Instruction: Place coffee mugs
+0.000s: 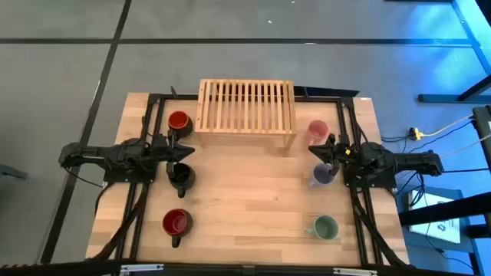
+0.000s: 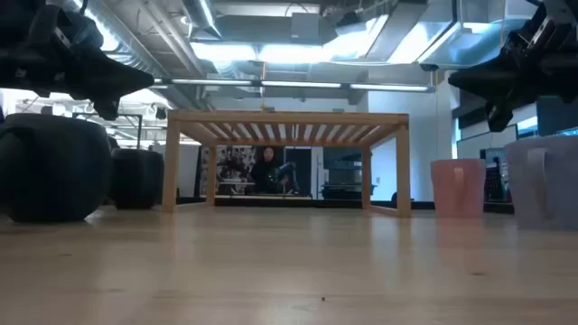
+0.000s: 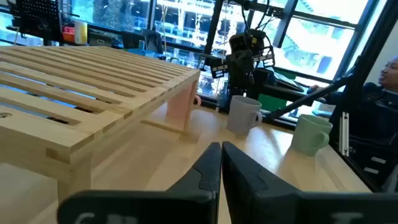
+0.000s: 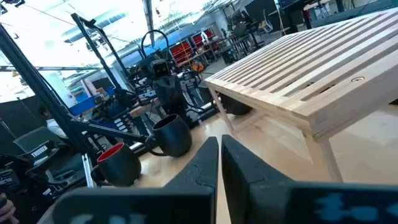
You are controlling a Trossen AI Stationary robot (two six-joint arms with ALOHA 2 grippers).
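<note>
Six mugs stand upright on their bases on the wooden table. On the left are the orange-red mug (image 1: 178,121), the black mug (image 1: 180,175) and the dark red mug (image 1: 176,223). On the right are the pink mug (image 1: 317,131), the lavender mug (image 1: 322,175) and the green mug (image 1: 326,228). My left gripper (image 1: 186,151) is shut and empty, raised between the orange-red and black mugs. My right gripper (image 1: 316,153) is shut and empty, raised between the pink and lavender mugs. Both show shut in their wrist views, the left (image 3: 221,168) and the right (image 4: 219,165).
A slatted wooden rack (image 1: 245,107) stands on legs at the table's far middle, with open space beneath it (image 2: 289,171). The table's middle (image 1: 253,199) between the two rows of mugs is bare wood. A person sits beyond the table's far side (image 3: 388,71).
</note>
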